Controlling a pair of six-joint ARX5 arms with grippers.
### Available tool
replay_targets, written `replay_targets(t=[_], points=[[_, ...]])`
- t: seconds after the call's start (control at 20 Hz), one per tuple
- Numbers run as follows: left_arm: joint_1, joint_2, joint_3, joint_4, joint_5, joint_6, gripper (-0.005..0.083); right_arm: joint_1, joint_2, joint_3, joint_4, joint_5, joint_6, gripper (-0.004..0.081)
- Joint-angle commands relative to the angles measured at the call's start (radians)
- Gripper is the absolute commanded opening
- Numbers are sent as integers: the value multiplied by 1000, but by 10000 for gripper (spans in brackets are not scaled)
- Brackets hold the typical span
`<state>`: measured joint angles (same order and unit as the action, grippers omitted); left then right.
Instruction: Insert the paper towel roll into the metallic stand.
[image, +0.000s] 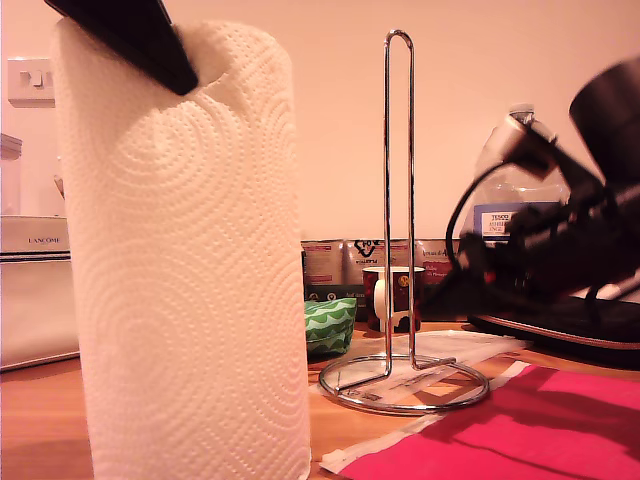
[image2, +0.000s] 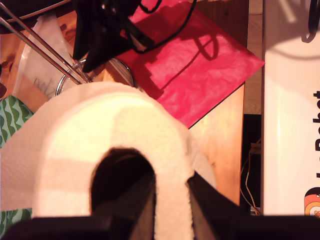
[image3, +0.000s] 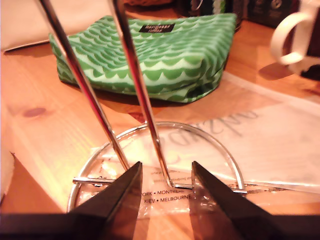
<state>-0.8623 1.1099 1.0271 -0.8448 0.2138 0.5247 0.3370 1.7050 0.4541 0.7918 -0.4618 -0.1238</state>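
My first gripper is pinching the upright paper towel roll by its wall, at the exterior view's left of the vertical metallic stand, while my second gripper is hanging open at the stand's base.

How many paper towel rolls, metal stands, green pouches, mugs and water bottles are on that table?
paper towel roll: 1
metallic stand: 1
green pouch: 1
mug: 1
water bottle: 1
Total: 5

Plain cream wall with a light switch, warm light.
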Motion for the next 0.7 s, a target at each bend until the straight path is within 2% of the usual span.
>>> replay_targets(t=[0.0,0.3,0.6,0.65], points=[[-2,10,-8,14,2,3,-20,15,26,-7,53,-2,0,274],[-2,10,-8,8,2,2,-20,52,164,-7,204,15,-11,257],[-2,10,-8,4,2,-1,-20,56,212,5,265,62,-41,239],[-2,10,-8,4,2,-1,-20,56,215,11,264,72,-54,212]])
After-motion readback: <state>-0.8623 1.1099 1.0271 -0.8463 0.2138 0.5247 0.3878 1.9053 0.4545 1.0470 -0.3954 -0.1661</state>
